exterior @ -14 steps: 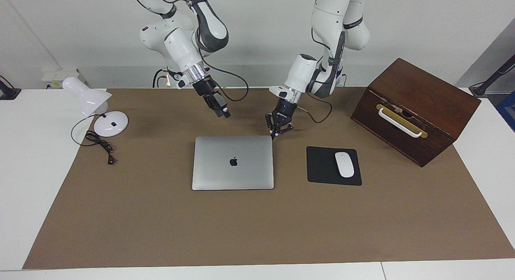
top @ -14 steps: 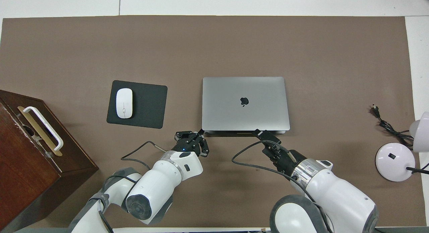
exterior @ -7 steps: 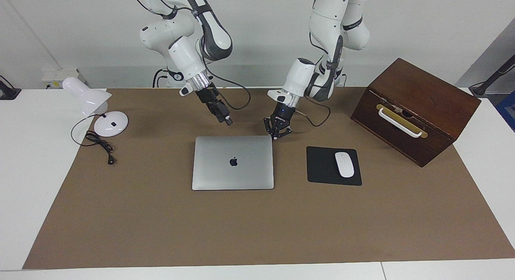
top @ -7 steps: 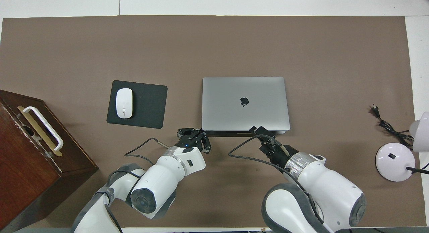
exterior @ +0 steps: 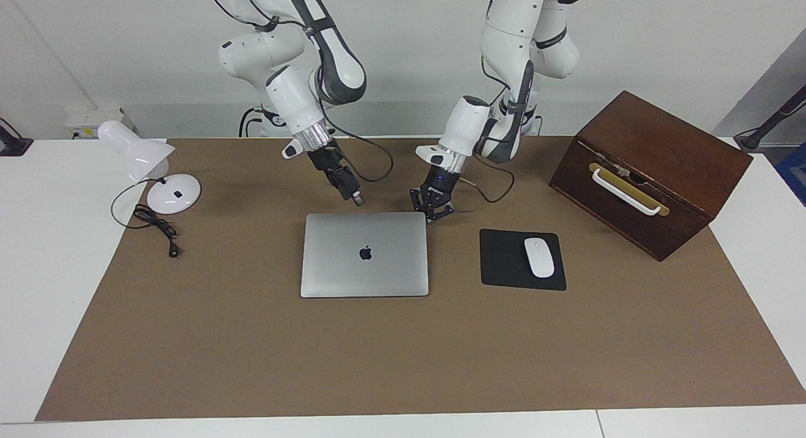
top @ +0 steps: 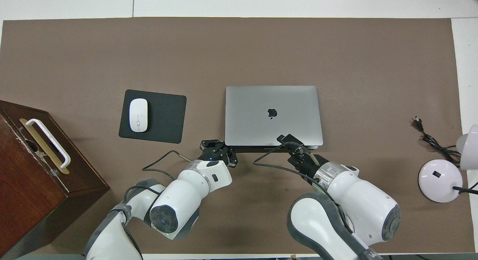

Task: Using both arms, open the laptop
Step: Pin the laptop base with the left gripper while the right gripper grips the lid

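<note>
Facing view shows you the partly open laptop mid-mat, left gripper pinched empty at its near corner, right gripper spread above its near edge: thin, rigid, slick; lift there.

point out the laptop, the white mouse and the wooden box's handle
laptop [exterior: 364,254]: facing view, middle of the partly open lid, by the logo.
white mouse [exterior: 539,257]: facing view, middle of its top, on the black pad.
wooden box's handle [exterior: 626,192]: facing view, middle of the white bar.

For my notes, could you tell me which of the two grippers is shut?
The left gripper, at the partly open laptop's corner nearest the mouse pad; the right gripper stands open.
</note>
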